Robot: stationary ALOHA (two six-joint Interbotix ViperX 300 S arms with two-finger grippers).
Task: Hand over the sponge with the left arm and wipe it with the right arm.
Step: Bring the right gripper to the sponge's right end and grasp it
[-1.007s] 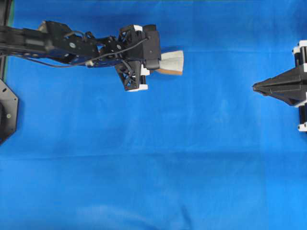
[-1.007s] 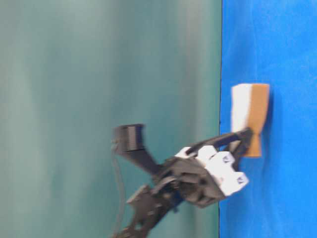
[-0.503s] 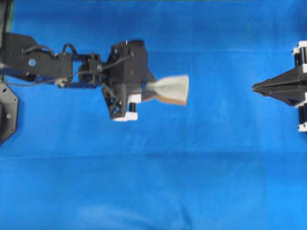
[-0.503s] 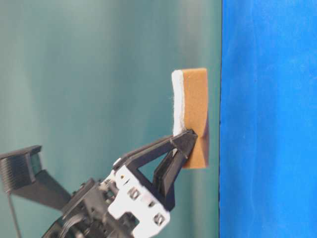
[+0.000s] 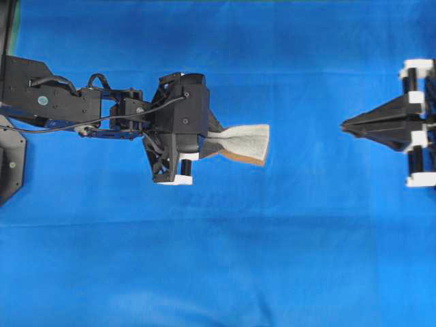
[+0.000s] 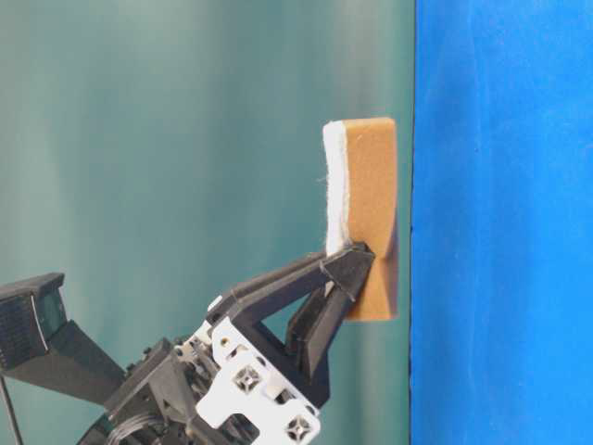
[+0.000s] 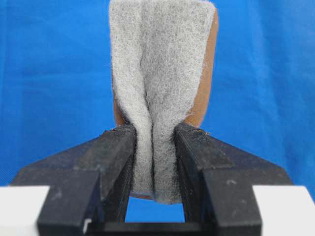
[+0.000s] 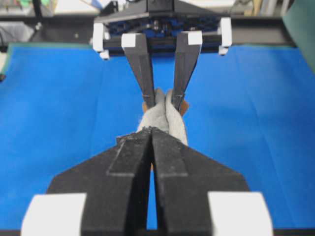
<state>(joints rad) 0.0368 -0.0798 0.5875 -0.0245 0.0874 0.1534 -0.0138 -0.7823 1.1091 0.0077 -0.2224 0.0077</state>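
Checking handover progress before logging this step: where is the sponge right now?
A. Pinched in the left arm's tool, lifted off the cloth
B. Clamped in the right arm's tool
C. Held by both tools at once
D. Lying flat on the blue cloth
A: the sponge is squeezed between the fingers of the left tool and hangs clear of the blue cloth in the table-level view, while the right tool is shut, empty and apart from it.

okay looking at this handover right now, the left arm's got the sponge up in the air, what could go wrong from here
The left gripper pinches only the near end of the sponge, crumpling it, so a nudge might twist it or work it loose. The right gripper is shut and pointed at the sponge; if it advances without opening, it would likely jab it rather than take it.
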